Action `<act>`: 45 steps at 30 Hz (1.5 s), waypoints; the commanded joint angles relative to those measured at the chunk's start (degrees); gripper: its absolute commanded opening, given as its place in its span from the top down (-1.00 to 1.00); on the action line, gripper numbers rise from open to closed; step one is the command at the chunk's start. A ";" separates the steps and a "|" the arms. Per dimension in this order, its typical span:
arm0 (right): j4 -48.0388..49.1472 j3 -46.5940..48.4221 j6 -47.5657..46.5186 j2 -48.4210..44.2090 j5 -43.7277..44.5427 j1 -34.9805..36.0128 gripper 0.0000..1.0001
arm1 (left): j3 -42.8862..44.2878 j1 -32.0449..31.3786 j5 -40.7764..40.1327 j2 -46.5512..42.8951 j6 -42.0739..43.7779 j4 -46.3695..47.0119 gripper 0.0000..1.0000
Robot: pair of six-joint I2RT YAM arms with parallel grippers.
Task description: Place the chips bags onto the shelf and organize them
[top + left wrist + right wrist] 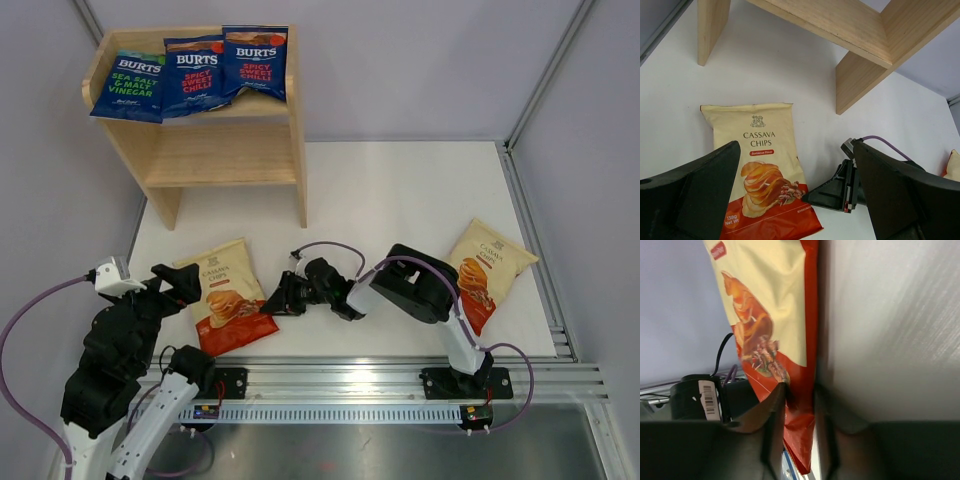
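1 cassava bag point(225, 295) lies flat on the tabletop point(400, 190) between the arms, its long axis running toward the shelf point(225, 150) and its red bottom toward the bases. The right claw point(272, 300) reaches across from the bag's right side and pinches that red lower edge, while the left claw point(178, 283) hangs spread over its left edge. With 3 BURTS bags point(195, 70) on the top tier, the carry likely goes away and slightly left to the lower tier; the second cassava bag point(487, 268) lies well apart to the right.

desk point(400, 190) white, under right gripper point(275, 297) | walls point(420, 60) pale grey panels, beyond it | metal posts point(545, 75) at corners | slotted rail point(350, 385) in front of it | light soft, even
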 commanded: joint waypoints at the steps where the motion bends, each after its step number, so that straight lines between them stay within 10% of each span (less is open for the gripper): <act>1: -5.16 -0.56 -2.61 3.50 2.26 1.26 0.41 | -0.29 -0.07 -0.80 -0.02 0.97 2.29 -0.98; 6: -1.21 -2.32 -3.66 1.57 2.17 1.26 1.00 | -0.21 -0.07 -0.54 1.12 0.97 2.38 -0.98; 13: 0.66 -8.38 -11.29 -9.40 6.47 1.17 1.00 | -0.38 -0.07 0.25 1.21 0.97 2.64 -0.98; 20: -37.98 -2.86 -40.44 -30.76 14.46 1.09 1.00 | 1.29 -0.07 4.99 5.77 -0.16 1.85 -0.98; 28: -60.26 0.58 -46.82 -48.60 28.89 1.17 1.00 | -5.47 -0.07 11.59 5.87 -6.75 6.68 -0.98; 40: -60.53 -1.36 -42.95 -69.00 38.02 1.09 1.00 | -27.88 -0.07 29.68 1.11 -16.77 32.14 -0.98; 45: -57.29 -2.41 -41.11 -75.32 43.29 1.09 1.00 | -40.97 -0.07 41.73 5.42 -29.59 60.77 -0.98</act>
